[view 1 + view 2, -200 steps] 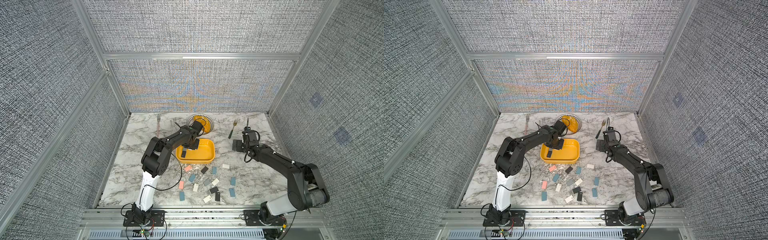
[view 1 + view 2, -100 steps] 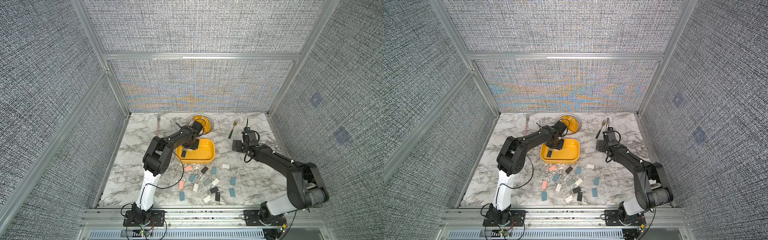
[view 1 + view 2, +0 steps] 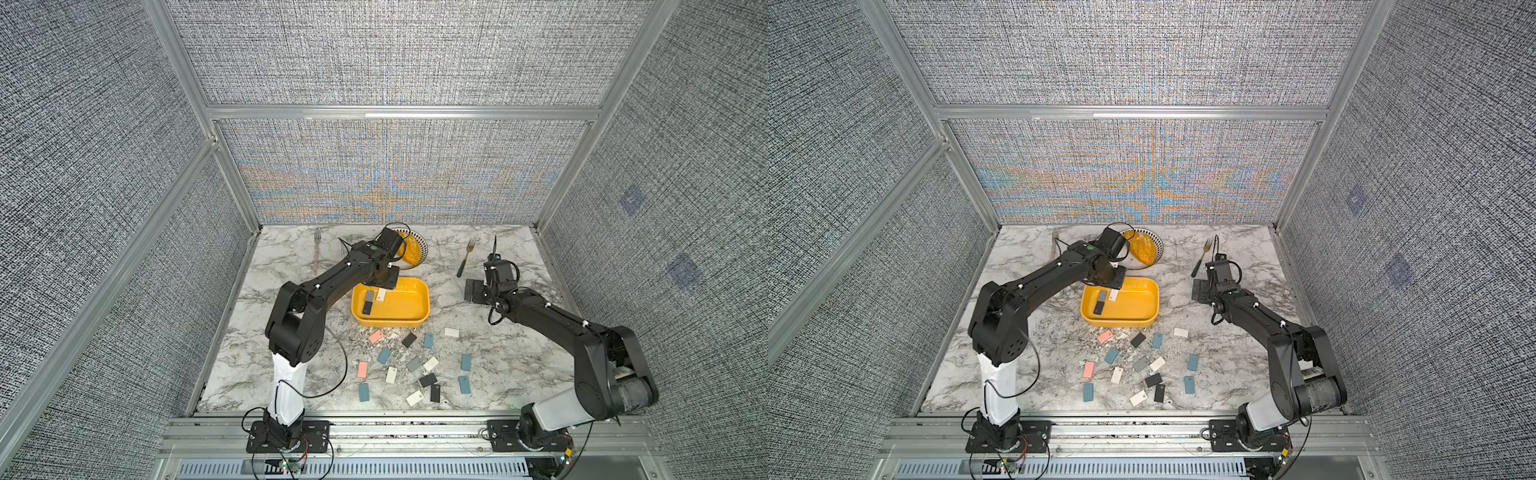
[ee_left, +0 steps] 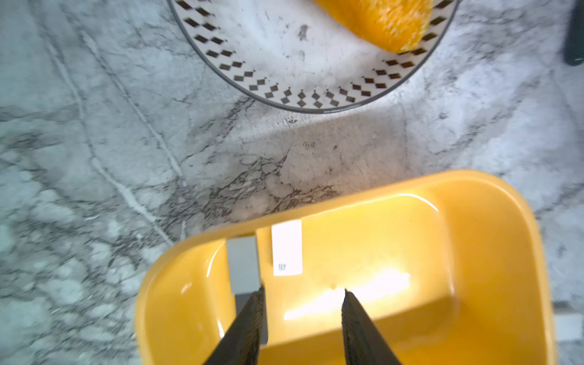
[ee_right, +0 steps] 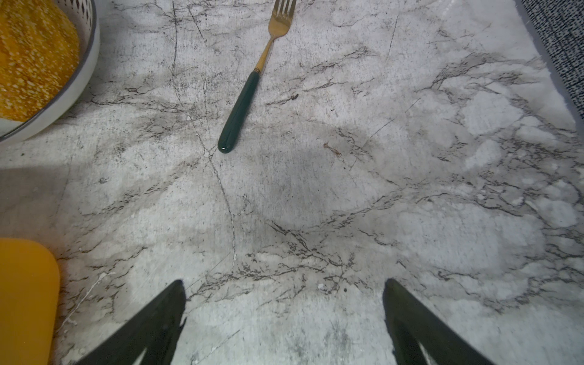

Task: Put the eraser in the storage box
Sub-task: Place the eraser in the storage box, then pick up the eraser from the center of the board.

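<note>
Storage box (image 4: 493,252) is moulded in glossy yellow plastic; print on the flat white eraser (image 4: 286,246) is resolved only at the left wrist; left gripper (image 4: 303,290) and right gripper (image 5: 284,282) are held spread, empty.

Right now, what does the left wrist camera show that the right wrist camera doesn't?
Only the left wrist: inside the shallow yellow plastic storage box, a grey rectangular eraser and a white rectangular eraser, plus the open left gripper. Only the right wrist: the whole gold fork with dark green handle, plus the open right gripper. Both: the box, the round patterned-rim plate of yellow bread, the marble table.
</note>
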Robot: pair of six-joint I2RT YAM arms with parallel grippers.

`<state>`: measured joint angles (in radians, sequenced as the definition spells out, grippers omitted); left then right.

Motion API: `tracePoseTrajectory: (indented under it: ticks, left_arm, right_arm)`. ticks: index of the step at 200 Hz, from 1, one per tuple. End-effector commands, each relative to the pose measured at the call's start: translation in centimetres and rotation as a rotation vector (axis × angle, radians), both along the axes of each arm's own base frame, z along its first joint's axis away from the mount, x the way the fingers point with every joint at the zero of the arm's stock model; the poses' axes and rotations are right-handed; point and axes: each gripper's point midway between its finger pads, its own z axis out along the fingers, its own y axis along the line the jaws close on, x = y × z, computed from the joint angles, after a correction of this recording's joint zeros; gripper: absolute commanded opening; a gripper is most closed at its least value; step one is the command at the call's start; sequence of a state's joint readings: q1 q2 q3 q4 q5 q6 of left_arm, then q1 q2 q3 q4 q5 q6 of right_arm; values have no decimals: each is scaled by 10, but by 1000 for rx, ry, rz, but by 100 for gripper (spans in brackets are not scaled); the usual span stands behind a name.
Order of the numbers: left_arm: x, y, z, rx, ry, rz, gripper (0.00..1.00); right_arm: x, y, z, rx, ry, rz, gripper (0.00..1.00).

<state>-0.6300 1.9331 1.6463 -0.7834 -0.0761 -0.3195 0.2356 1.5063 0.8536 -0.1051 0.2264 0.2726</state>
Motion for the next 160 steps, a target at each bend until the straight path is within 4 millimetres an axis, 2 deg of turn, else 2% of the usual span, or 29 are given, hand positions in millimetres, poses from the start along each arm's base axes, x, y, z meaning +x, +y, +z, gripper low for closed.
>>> tracePoseTrajectory:
  ticks: [1, 21, 36, 60, 90, 125, 160]
  left_arm:
    - [-32, 19, 24, 25, -8, -70, 47]
    - [-67, 35, 35, 26, -10, -135, 52]
    - [-93, 46, 31, 36, 0, -163, 56]
    - [-124, 48, 14, 6, 23, -200, 59]
    - [-149, 41, -15, -16, 72, -241, 62]
    - [-159, 42, -46, 16, 108, -240, 62]
    - [-152, 45, -63, 90, 79, -230, 62]
  right_arm:
    - [0, 2, 0, 9, 4, 4, 98]
    - [-1, 5, -2, 17, 4, 12, 98]
    - [-1, 6, -4, 15, 7, 15, 98]
    - [-1, 9, -4, 16, 8, 24, 98]
    - [1, 10, -1, 16, 3, 27, 98]
    - [-2, 11, 1, 14, -4, 27, 98]
    - [-3, 10, 4, 9, -8, 25, 98]
